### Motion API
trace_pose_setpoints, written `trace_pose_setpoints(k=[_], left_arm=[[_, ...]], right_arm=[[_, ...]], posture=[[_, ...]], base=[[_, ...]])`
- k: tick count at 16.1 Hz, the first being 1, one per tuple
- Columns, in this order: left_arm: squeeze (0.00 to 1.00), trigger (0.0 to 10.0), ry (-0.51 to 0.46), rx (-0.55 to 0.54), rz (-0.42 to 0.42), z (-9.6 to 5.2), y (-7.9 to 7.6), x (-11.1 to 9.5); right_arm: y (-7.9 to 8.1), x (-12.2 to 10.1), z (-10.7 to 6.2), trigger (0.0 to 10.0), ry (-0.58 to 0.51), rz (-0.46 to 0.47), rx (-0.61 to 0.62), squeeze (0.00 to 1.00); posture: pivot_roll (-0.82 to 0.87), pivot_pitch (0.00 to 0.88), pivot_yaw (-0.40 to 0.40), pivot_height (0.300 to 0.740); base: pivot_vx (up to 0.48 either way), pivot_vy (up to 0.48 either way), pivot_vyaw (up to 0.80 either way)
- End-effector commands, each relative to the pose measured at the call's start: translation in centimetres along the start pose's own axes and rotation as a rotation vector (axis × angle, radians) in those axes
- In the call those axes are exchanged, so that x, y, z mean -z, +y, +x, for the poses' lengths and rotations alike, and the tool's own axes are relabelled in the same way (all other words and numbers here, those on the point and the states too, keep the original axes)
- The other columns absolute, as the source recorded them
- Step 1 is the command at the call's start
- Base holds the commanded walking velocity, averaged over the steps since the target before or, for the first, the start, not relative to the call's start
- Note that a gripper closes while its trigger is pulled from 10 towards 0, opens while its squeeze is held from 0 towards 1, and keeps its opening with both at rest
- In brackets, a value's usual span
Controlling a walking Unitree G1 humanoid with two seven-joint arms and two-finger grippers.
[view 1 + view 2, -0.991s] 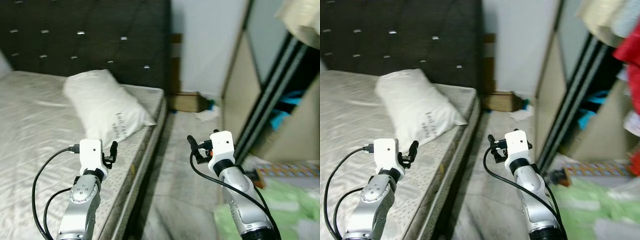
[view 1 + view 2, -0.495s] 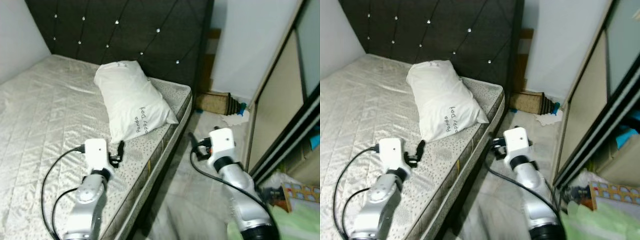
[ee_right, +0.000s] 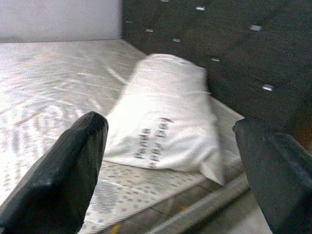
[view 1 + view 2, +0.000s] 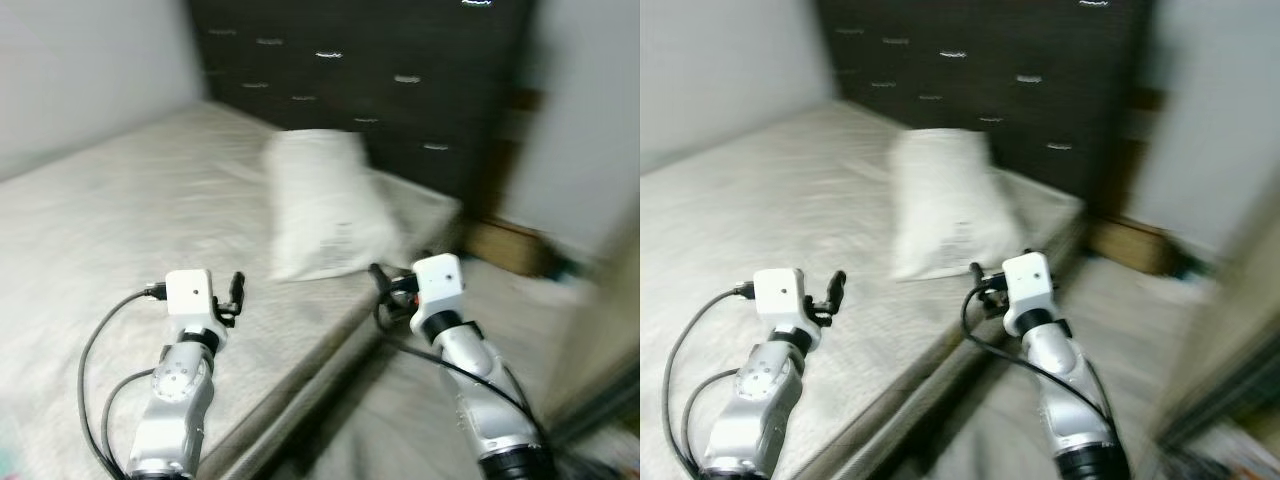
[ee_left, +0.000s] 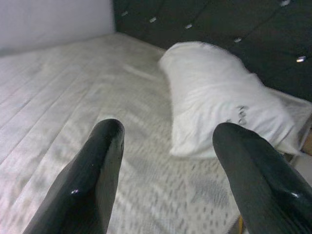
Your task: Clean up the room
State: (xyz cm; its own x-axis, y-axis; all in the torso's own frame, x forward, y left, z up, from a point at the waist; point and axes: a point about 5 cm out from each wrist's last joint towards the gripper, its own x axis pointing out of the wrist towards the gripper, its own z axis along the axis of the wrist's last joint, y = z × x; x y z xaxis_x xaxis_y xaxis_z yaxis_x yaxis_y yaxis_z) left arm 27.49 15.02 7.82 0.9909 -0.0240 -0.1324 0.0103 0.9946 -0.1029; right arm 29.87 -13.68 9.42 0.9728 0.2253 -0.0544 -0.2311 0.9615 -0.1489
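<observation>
White pillow [image 5: 219,105] lies on the bare mattress [image 4: 120,220], near the bed's right edge, long axis running toward the dark tufted headboard [image 4: 400,70]. Small dark print on its near end; in the right wrist view it reads roughly "Panda ... Day". Judged handling: soft, light, bulky, fabric gives under the fingers, nothing fragile. Pinching a corner or a bunched fold of the case at the near end looks workable; a grab across the fat middle probably won't fit the finger span. It should sag and swing once lifted.

Left gripper [image 4: 234,297] hovers over the mattress, short of the pillow, which sits ahead of it and toward the robot's right. Fingers spread wide in the left wrist view, holding nothing. Right gripper [image 4: 385,288] sits about at the mattress edge, just beside the pillow's near corner, closer to it than the left. Its fingers are also wide apart and empty in the right wrist view.

Head views are motion-blurred; floor [image 4: 520,310] to the right of the bed, and a brown object by the headboard, too smeared to name.
</observation>
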Motion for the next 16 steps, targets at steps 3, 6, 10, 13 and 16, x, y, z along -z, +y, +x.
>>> trace_pose_setpoints(k=[3, 6, 10, 13, 16], left_arm=[[0.00, 10.0, -0.018, 0.012, -0.004, 0.5, 0.2, -0.6], [0.00, 10.0, -0.020, 0.024, -0.010, 0.7, -0.3, -0.6], [0.00, 10.0, -0.021, 0.033, -0.018, 0.7, -0.8, -0.5], [0.00, 10.0, -0.029, 0.012, -0.019, 0.9, -0.2, -0.7], [0.00, 10.0, -0.029, 0.004, -0.018, 1.0, -0.2, -0.7]], right_arm=[[0.4, -0.7, 0.3, 10.0, -0.039, 0.018, -0.010, 0.00], [0.6, -1.5, 0.7, 10.0, -0.076, 0.001, -0.032, 0.00], [0.5, -1.6, 0.8, 10.0, -0.087, -0.005, -0.027, 0.00], [0.4, -1.7, 0.9, 10.0, -0.088, -0.002, -0.022, 0.00], [0.5, -1.6, 0.8, 10.0, -0.089, 0.001, -0.027, 0.00]], posture=[[-0.14, 0.000, 0.022, 0.740], [-0.14, 0.000, 0.025, 0.740], [-0.14, 0.000, 0.028, 0.740], [-0.14, 0.000, 0.027, 0.740], [-0.14, 0.000, 0.026, 0.740]], base=[[0.000, 0.000, 0.80], [0.000, 0.000, 0.80], [0.000, 0.000, 0.80], [0.000, 0.000, 0.80], [0.000, 0.000, 0.80]])
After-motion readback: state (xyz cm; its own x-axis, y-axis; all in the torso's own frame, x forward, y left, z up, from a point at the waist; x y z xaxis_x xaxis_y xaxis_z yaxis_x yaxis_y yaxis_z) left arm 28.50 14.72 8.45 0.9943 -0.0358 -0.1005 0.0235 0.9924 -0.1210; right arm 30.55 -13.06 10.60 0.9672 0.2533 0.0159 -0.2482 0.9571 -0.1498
